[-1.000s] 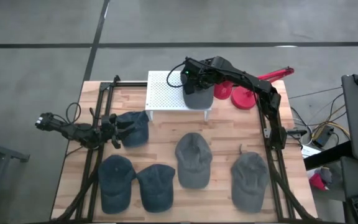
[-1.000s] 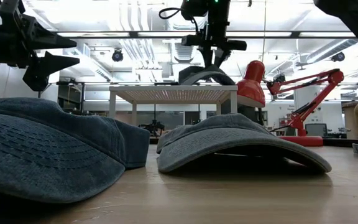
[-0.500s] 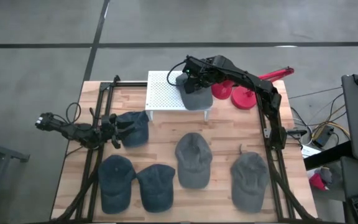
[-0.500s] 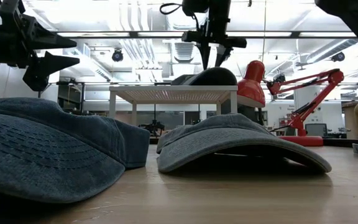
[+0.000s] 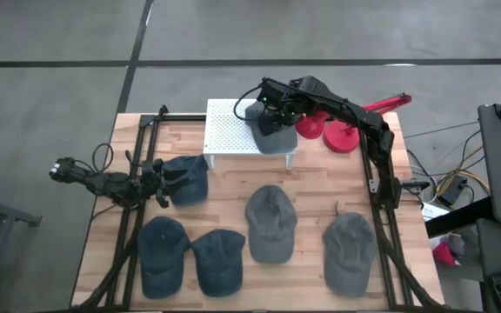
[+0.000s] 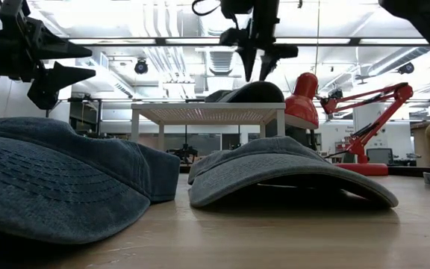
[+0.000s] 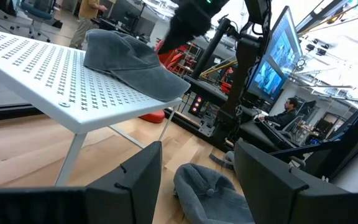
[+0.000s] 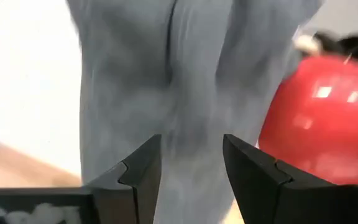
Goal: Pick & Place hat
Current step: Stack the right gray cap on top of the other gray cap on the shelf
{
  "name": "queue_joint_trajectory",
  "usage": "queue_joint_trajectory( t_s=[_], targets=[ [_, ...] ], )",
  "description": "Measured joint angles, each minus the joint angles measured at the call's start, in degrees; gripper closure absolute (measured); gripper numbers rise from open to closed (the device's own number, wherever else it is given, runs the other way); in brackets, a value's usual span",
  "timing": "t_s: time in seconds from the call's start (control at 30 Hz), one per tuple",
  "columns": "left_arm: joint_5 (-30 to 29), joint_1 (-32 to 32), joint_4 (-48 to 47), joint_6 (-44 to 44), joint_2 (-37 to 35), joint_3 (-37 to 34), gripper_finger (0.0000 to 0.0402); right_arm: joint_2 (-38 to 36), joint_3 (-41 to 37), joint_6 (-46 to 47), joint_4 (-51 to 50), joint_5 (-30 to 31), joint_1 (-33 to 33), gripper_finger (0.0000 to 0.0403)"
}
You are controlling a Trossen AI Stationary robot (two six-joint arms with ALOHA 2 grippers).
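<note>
A grey hat (image 5: 272, 136) lies on the right end of the white perforated stand (image 5: 229, 130), its brim overhanging the stand's edge; it also shows in the low view (image 6: 248, 91) and the left wrist view (image 7: 129, 59). My right gripper (image 5: 277, 115) (image 6: 257, 66) hangs open just above this hat, fingers pointing down and clear of the cloth (image 8: 191, 162). My left gripper (image 5: 160, 184) (image 7: 194, 180) waits open over the table's left side, raised off the table (image 6: 51, 75), beside a blue hat (image 5: 186, 178).
Two blue hats (image 5: 163, 252) (image 5: 217, 261) and two grey hats (image 5: 270, 222) (image 5: 349, 250) lie on the near half of the wooden table (image 5: 311, 178). A red desk lamp (image 5: 337, 132) stands right of the stand. People sit in the room beyond.
My right gripper has set the grey hat down on the stand, opened, let go and begun to close again. The hat, which was held with one part lifted, now lies flat on the stand, a little farther toward the table's left.
</note>
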Motion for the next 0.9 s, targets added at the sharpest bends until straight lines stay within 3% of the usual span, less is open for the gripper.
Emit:
queue_joint_trajectory(
  t_s=[0.23,0.5,0.7,0.9],
  targets=[
    [-0.01,-0.01,-0.16,0.02,0.0,0.0,0.0197,-1.42,-0.69,-1.23,-2.94,-8.58,5.04,0.0257],
    [-0.01,-0.02,-0.33,0.02,0.01,0.02,0.0197,-6.14,-2.69,2.1,-2.85,-9.01,12.89,0.0273],
    [-0.01,-0.02,-0.39,0.02,0.01,0.02,0.0197,-11.21,-7.15,11.93,-2.79,-9.02,19.61,0.0274],
    [-0.01,-0.02,-0.44,0.02,0.01,0.02,0.0197,-17.56,-18.28,26.59,-2.94,-11.94,27.39,0.0275]
  ],
)
